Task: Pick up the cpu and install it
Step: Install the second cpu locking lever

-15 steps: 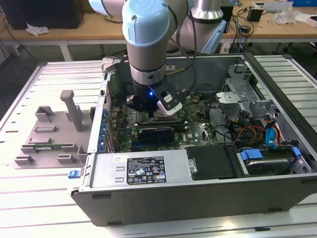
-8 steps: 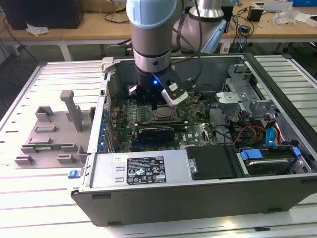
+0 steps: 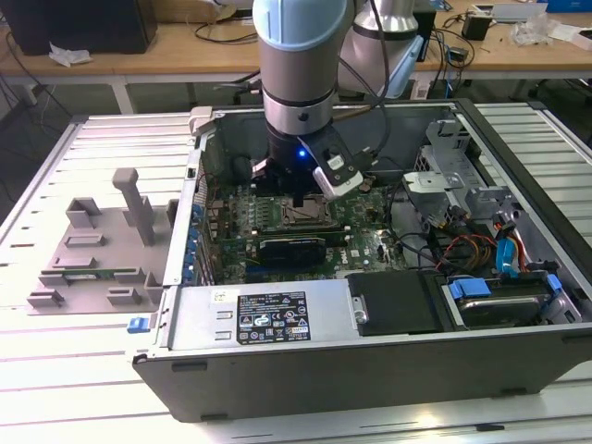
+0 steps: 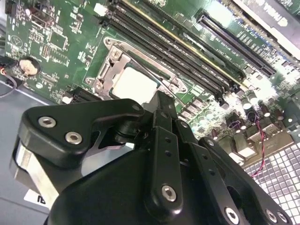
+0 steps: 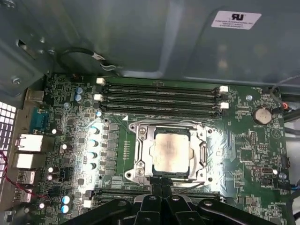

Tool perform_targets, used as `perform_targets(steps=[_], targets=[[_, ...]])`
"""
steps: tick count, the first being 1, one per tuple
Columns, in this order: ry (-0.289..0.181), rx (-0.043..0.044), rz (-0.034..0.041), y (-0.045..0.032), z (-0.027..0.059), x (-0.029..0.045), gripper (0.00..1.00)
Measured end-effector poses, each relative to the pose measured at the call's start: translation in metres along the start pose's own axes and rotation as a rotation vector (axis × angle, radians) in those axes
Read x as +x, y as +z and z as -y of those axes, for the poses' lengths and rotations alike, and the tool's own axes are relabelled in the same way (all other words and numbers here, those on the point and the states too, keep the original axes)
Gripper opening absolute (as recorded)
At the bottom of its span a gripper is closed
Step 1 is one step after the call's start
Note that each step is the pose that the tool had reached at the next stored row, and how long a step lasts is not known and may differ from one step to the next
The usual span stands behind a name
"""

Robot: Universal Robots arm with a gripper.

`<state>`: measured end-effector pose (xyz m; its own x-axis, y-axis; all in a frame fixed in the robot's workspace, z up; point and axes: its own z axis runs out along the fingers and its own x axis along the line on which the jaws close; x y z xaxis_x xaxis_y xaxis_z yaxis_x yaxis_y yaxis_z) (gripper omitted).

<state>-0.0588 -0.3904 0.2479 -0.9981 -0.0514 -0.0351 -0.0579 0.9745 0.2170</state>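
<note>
The cpu (image 5: 172, 149) lies flat in the socket (image 5: 140, 154) on the motherboard (image 5: 70, 122). The gripper (image 5: 161, 187) hangs just beside its near edge, fingers pressed together, holding nothing.

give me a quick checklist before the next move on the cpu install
1. The cpu lies inside the socket frame: ok.
2. It sits flat and square in the frame: looks level in both wrist views, ok.
3. The gripper is off the cpu, at the frame's edge: ok.
4. Finger state: closed, holding nothing.
5. Socket cover closed over the cpu: ok, its metal top shows through the window.
6. Memory slots beside the socket free of anything loose: ok.
</note>
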Motion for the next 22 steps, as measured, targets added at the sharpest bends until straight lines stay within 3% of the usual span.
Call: perform_targets(steps=[6, 8, 12, 15, 18, 22], targets=[[0.029, 0.0024, 0.006, 0.0022, 0.0071, 0.0002, 0.11], [0.047, 0.0034, 0.0097, 0.0084, 0.0086, 0.0005, 0.11], [0.048, 0.0029, 0.0102, 0.0092, 0.0087, 0.0008, 0.11], [0.049, 0.003, 0.0103, 0.014, 0.0096, 0.005, 0.11], [0.05, 0.0031, 0.0103, 0.0226, 0.011, 0.0156, 0.11], [0.052, 0.0031, 0.0109, 0.0316, 0.0129, 0.0173, 0.11]])
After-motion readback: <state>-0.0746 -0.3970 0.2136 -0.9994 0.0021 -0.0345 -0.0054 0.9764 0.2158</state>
